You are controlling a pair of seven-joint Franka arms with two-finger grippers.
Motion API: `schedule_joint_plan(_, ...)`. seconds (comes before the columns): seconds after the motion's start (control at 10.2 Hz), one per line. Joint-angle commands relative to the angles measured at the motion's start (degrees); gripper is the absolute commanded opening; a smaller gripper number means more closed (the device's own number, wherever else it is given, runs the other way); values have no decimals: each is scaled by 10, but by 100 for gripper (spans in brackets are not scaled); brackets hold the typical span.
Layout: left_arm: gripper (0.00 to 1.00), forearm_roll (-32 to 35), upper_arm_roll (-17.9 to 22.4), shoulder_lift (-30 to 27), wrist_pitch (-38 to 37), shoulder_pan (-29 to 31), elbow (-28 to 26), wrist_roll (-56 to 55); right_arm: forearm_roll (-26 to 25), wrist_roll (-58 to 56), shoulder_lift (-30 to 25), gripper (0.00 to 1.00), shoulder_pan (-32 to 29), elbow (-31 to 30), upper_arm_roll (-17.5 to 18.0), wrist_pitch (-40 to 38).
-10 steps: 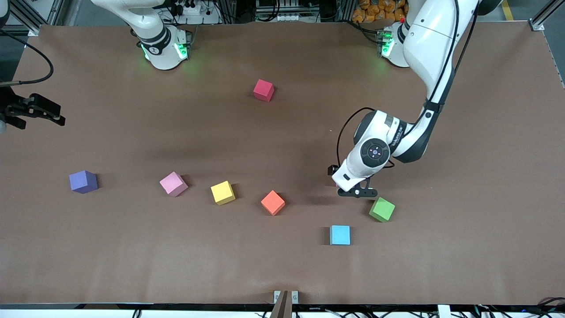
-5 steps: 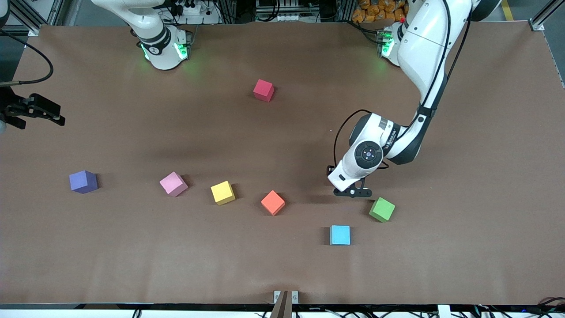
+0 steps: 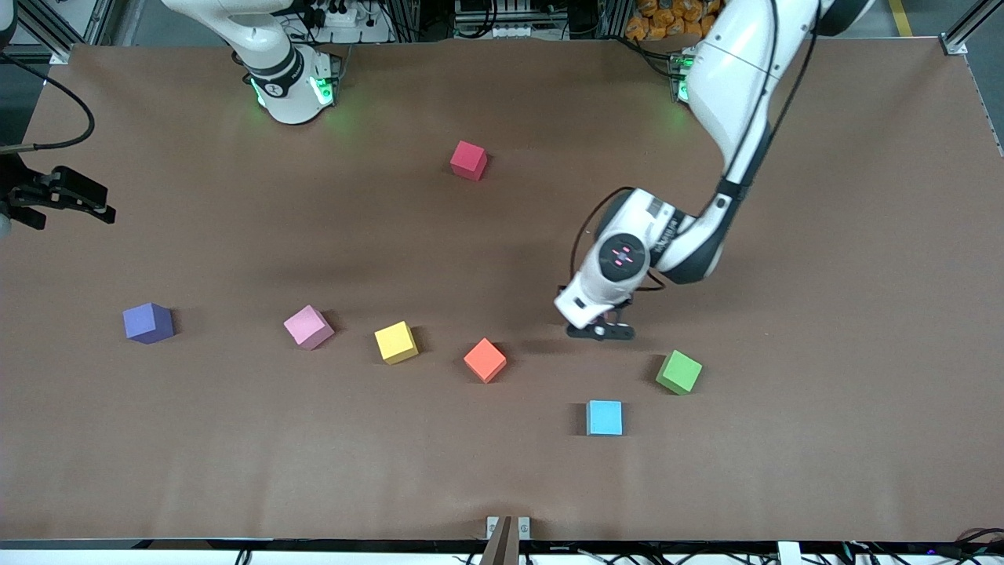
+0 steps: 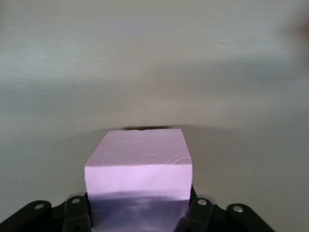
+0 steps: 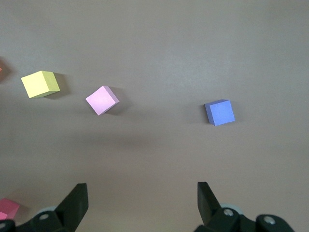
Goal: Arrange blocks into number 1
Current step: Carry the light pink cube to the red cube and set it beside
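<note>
My left gripper is shut on a pink block, which fills the space between its fingers in the left wrist view; its wrist hides this block in the front view. It hangs just over the table between the orange block and the green block. A light blue block lies nearer the front camera. In a row toward the right arm's end sit a yellow block, a second pink block and a purple block. A red block lies near the bases. My right gripper waits open.
The brown table surface is bare toward the left arm's end. My right gripper hovers at the table's edge at the right arm's end. A small bracket sits at the table's front edge.
My left gripper has moved away from the green block, toward the right arm's end, and shut on the pink block. The right arm has not moved.
</note>
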Motion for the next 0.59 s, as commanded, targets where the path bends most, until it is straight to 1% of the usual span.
schedule_joint_plan(0.0,0,13,5,-20,-23,-70,18,-85,-5,-5,-4,100,7,0,-6,-4)
schedule_joint_plan(0.3,0,-8,3,-5,-31,-149,52,-137,-5,-5,-3,100,7,1,-5,-4)
schedule_joint_plan(0.49,0,-24,3,13,-31,-191,54,-159,-5,-5,-3,100,7,1,-5,-4)
